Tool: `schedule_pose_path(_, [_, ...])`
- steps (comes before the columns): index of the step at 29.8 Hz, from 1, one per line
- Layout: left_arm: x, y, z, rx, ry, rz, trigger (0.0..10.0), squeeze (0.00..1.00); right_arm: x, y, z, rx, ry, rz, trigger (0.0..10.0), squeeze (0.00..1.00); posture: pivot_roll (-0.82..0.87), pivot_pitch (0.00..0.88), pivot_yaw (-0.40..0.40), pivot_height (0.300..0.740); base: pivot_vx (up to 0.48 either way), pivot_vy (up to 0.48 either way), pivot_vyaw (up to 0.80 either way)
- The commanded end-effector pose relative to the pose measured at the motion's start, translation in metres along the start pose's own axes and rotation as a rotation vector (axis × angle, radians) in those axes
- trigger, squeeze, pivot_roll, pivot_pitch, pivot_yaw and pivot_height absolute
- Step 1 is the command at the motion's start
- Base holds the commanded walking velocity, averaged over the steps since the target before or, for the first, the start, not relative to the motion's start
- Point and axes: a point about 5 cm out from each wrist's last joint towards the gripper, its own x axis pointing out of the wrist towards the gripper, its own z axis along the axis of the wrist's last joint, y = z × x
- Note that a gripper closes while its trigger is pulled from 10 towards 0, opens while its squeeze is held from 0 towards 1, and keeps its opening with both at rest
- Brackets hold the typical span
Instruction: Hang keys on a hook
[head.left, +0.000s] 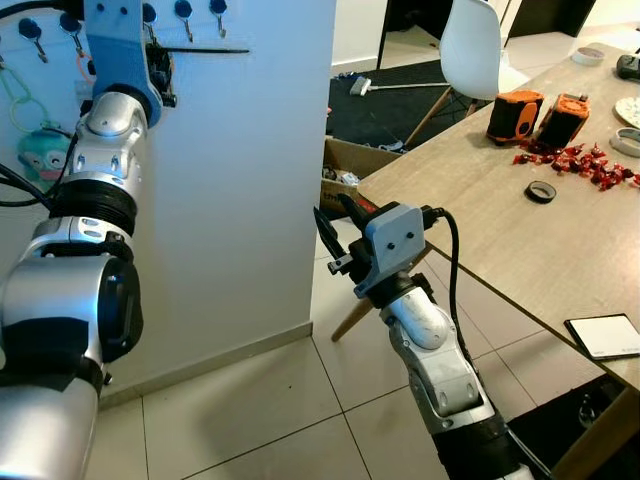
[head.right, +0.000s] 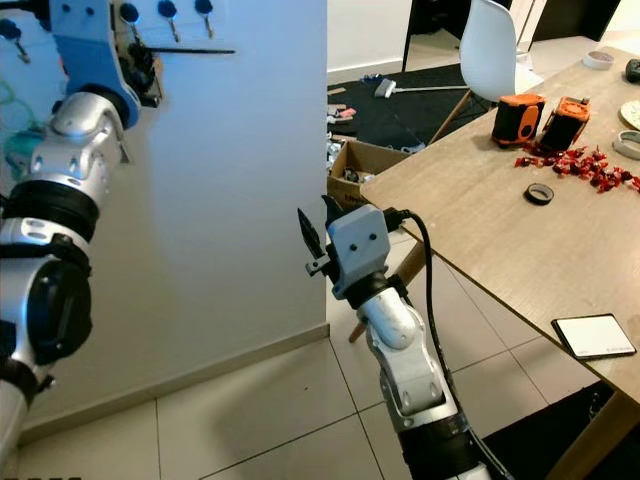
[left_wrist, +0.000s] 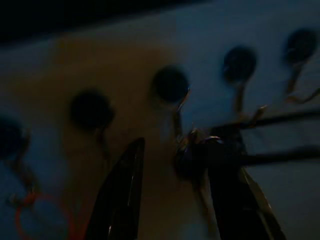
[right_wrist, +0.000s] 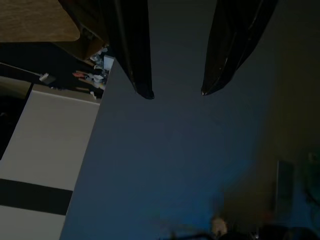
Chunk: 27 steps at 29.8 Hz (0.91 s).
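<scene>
A row of black-knobbed hooks (head.left: 185, 14) runs along the white wall at the upper left. My left arm is raised to them, and the left gripper (left_wrist: 177, 145) stands open against the wall with one hook (left_wrist: 171, 86) between its fingers. A dark, blurred bunch, apparently the keys (left_wrist: 194, 156), hangs under that hook and touches one finger (left_wrist: 235, 185). Lower down, my right gripper (head.left: 330, 215) is open and holds nothing, pointing at the bare wall beside the table corner.
A green ring with a plush toy (head.left: 40, 150) hangs from a hook further left. On my right a wooden table (head.left: 480, 230) carries orange tools (head.left: 515, 115), red wrappers, a tape roll and a black-framed tablet (head.left: 605, 336). A white chair (head.left: 470, 45) and a cardboard box (head.left: 350, 165) stand behind it.
</scene>
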Motion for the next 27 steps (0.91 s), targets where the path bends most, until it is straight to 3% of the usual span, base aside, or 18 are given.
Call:
schedule_pose_path(1, [-0.006, 0.026, 0.021, 0.069, -0.085, 0.013, 10.0, 0.00, -0.001, 0.003, -0.002, 0.007, 0.006, 0.006, 10.0, 0.00, 0.03, 0.234, 0.058, 0.740, 0.000, 0.000, 0.00])
schedule_pose_path(8, [-0.020, 0.031, 0.018, 0.103, -0.111, -0.096, 10.0, 0.00, -0.002, 0.004, -0.003, 0.010, 0.007, 0.008, 10.0, 0.00, 0.04, 0.231, 0.058, 0.740, 0.000, 0.000, 0.00])
schedule_pose_path(16, [-0.044, 0.029, -0.008, 0.220, -0.017, -0.238, 10.0, 0.00, -0.002, 0.004, -0.003, 0.011, 0.005, 0.015, 10.0, 0.00, 0.04, 0.228, 0.054, 0.740, 0.000, 0.000, 0.00])
schedule_pose_path(20, [-0.052, 0.027, -0.014, 0.234, 0.000, -0.272, 10.0, 0.00, -0.002, 0.005, -0.003, 0.011, 0.005, 0.017, 10.0, 0.00, 0.04, 0.228, 0.054, 0.740, 0.000, 0.000, 0.00])
schedule_pose_path(22, [-0.060, 0.023, -0.020, 0.172, -0.014, -0.266, 10.0, 0.00, -0.002, 0.005, -0.003, 0.012, 0.005, 0.020, 10.0, 0.00, 0.05, 0.224, 0.059, 0.740, 0.000, 0.000, 0.00])
schedule_pose_path(25, [-0.080, 0.001, -0.026, -0.022, -0.059, -0.285, 10.0, 0.00, -0.003, 0.005, -0.004, 0.013, 0.008, 0.019, 10.0, 0.00, 0.05, 0.218, 0.060, 0.740, 0.000, 0.000, 0.00])
schedule_pose_path(27, [-0.086, -0.005, -0.028, -0.044, -0.058, -0.296, 10.0, 0.00, -0.003, 0.005, -0.005, 0.012, 0.009, 0.018, 10.0, 0.00, 0.05, 0.218, 0.060, 0.740, 0.000, 0.000, 0.00])
